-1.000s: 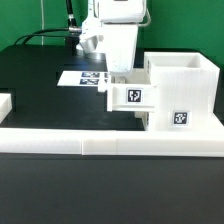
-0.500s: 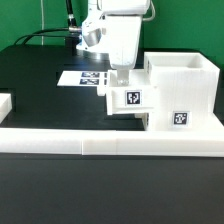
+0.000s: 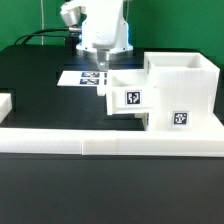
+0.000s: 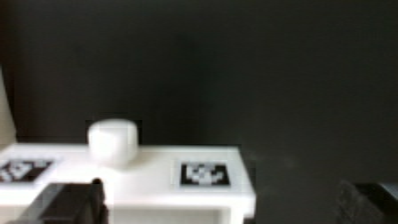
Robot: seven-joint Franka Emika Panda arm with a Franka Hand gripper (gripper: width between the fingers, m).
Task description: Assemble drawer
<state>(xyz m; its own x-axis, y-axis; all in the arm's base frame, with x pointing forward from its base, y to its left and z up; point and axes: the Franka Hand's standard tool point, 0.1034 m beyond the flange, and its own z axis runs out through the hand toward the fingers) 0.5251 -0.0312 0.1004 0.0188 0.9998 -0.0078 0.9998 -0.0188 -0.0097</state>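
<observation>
The white drawer case [image 3: 185, 85] stands at the exterior view's right, with a tag on its front. One open-top tray [image 3: 128, 97] with a tag sits partly inside the case, sticking out toward the left. My gripper [image 3: 103, 73] hangs open and empty just above and behind the tray's left end, apart from it. In the wrist view my gripper [image 4: 222, 205] has its dark fingers [image 4: 71, 203] wide apart over a blurred white part [image 4: 151, 185] with two tags and a small round knob [image 4: 112, 140]. I see no second tray for certain.
The marker board [image 3: 80, 77] lies on the black table behind the tray, under the arm. Long low white rails [image 3: 110, 137] edge the table's front, and a white piece [image 3: 5, 103] shows at the left edge. Cables run at the back left.
My gripper was low at the tray's left end. It has risen and shifted left and back, and the tray stays in the case.
</observation>
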